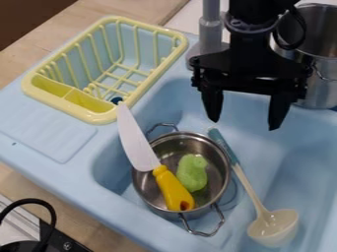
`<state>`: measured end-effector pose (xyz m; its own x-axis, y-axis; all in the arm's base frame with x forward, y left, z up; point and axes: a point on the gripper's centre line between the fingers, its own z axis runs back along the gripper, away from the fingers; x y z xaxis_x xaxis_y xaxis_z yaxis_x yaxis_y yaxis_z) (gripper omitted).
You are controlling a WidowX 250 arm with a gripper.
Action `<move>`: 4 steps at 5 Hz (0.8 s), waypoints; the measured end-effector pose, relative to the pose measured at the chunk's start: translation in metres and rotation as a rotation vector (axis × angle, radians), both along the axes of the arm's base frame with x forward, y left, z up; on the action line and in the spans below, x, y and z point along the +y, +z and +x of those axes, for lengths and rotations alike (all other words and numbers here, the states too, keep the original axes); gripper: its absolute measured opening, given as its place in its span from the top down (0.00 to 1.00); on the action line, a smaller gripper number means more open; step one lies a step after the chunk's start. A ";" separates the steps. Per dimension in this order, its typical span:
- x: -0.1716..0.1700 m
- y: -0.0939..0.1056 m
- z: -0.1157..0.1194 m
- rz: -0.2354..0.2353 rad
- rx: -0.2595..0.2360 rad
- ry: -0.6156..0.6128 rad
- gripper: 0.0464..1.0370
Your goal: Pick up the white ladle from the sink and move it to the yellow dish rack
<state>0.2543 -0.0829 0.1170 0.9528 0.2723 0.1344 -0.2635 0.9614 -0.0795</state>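
Black tool (243, 124) points down, fingers (278, 110) wide apart.

This looks to me like a toy kitchen set up on a wooden surface: there's a pale blue sink unit (56, 135), a yellow dish rack (105, 117) at far left, and a metal pot (150, 194) with a ladle (273, 229) beside it in the basin.

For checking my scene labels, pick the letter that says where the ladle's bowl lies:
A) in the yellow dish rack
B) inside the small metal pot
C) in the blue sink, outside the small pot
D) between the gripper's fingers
C: the bowl of the ladle lies in the blue sink, beyond the rim of the small pot.
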 end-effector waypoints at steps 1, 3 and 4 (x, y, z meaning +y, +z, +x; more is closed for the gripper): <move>0.001 -0.007 -0.004 0.010 0.029 0.006 0.05; -0.013 0.002 -0.021 0.065 0.050 0.052 0.05; -0.027 0.008 -0.032 0.060 0.045 0.094 0.05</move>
<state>0.2220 -0.1095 0.1245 0.9287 0.3537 0.1112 -0.3550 0.9348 -0.0083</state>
